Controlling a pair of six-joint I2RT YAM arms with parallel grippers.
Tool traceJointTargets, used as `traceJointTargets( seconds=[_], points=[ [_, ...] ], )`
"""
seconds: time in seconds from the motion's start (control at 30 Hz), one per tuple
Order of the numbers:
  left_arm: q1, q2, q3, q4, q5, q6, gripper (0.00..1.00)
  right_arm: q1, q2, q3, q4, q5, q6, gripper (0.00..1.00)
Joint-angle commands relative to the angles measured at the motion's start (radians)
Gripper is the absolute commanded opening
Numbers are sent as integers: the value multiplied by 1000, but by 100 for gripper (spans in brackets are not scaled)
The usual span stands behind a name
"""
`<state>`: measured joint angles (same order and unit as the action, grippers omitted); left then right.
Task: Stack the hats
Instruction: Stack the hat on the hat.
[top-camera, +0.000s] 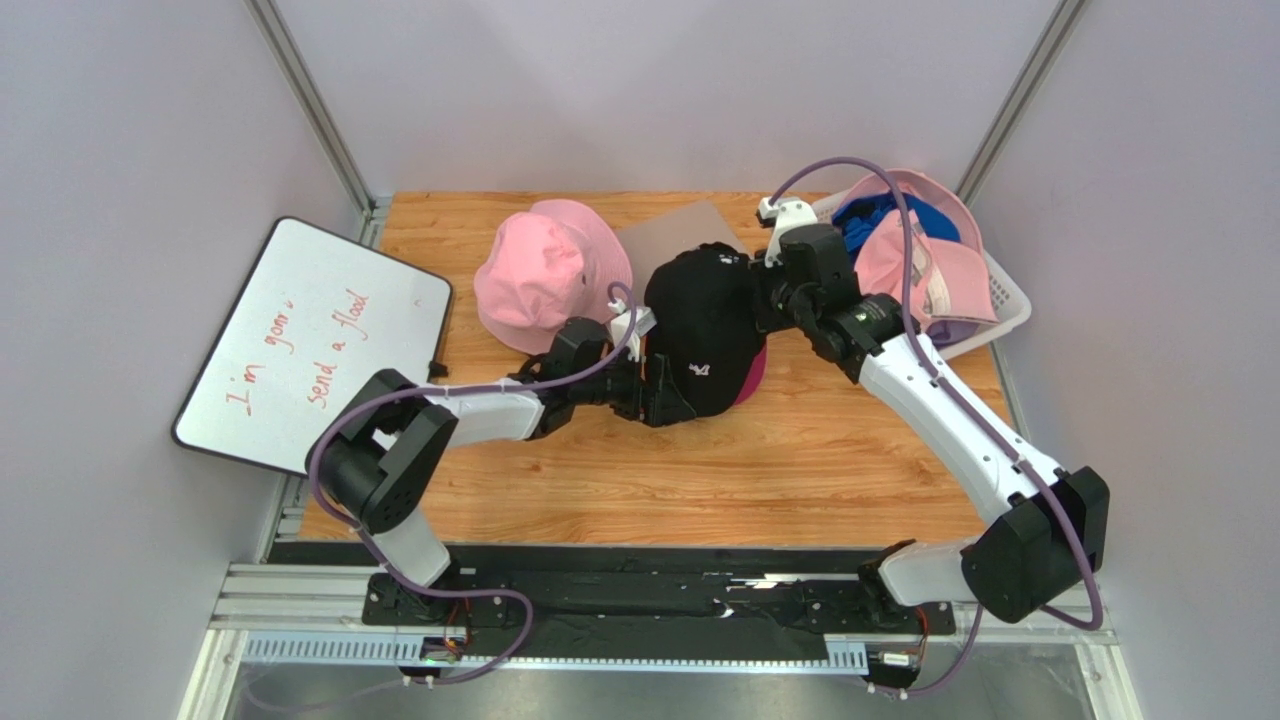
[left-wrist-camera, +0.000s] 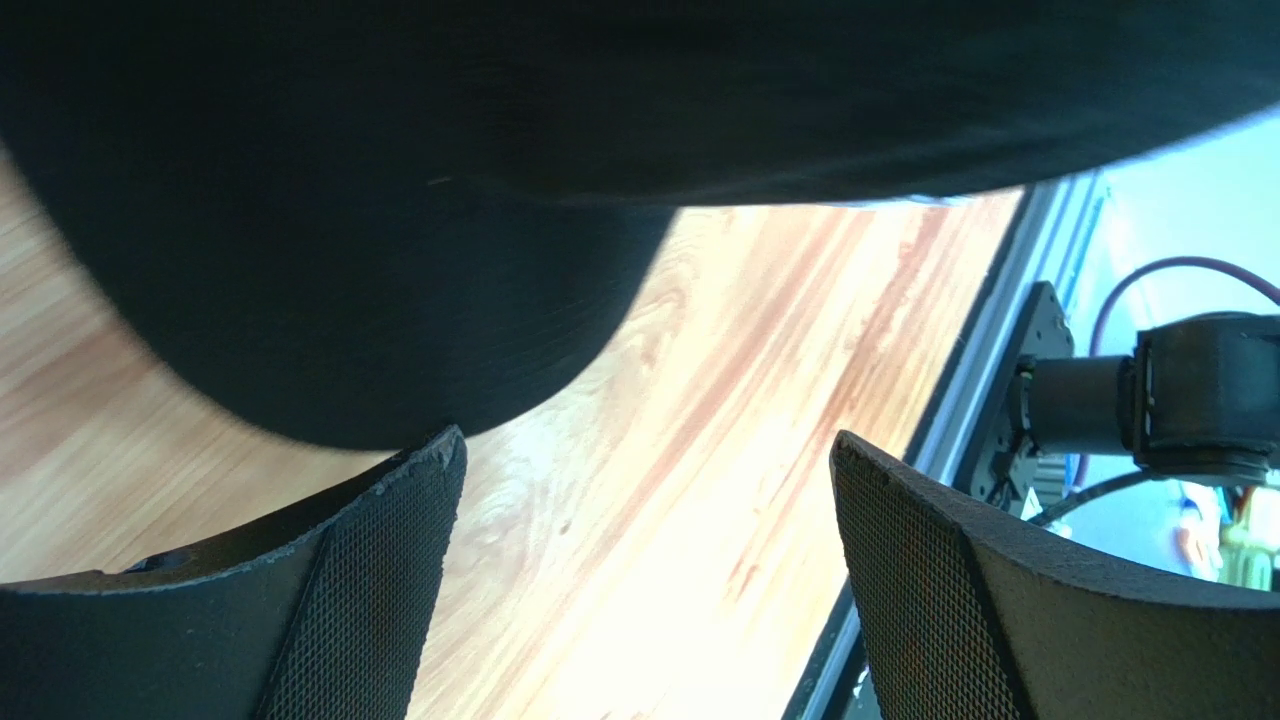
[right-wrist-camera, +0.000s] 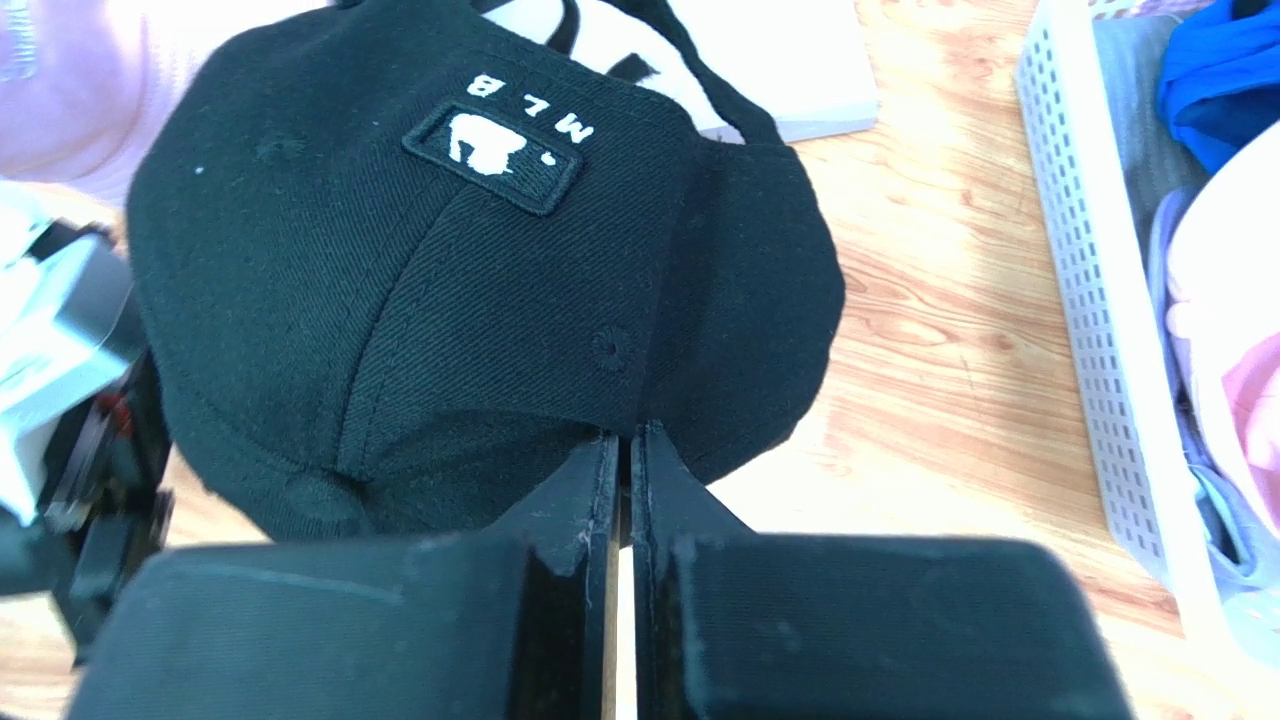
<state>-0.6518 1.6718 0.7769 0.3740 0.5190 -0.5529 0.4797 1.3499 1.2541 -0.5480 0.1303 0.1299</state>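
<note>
A black baseball cap with a white MLB patch hangs in the middle of the table, with a magenta edge showing. My right gripper is shut on the black cap, pinching its rim. My left gripper is at the cap's near left side. In the left wrist view it is open, with only bare wood between its fingers, and the black cap hangs just beyond the tips. A pink bucket hat lies at the back left.
A white mesh basket at the back right holds a pink hat and a blue one. A grey board lies behind the black cap. A whiteboard leans at the table's left edge.
</note>
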Motion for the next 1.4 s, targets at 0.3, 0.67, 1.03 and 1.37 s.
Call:
traceJointTargets(
  seconds=[0.3, 0.67, 1.03, 1.37],
  points=[
    [-37, -139, 7, -18, -106, 52, 95, 0, -8, 61, 26, 40, -7, 34],
    [63, -339, -37, -258, -206, 160, 100, -84, -208, -65, 5, -99, 25, 75],
    [70, -176, -70, 23, -103, 166, 100, -87, -342, -392, 189, -414, 117, 75],
    [72, -44, -34, 88, -132, 219, 100, -87, -366, -418, 217, -443, 122, 75]
  ],
)
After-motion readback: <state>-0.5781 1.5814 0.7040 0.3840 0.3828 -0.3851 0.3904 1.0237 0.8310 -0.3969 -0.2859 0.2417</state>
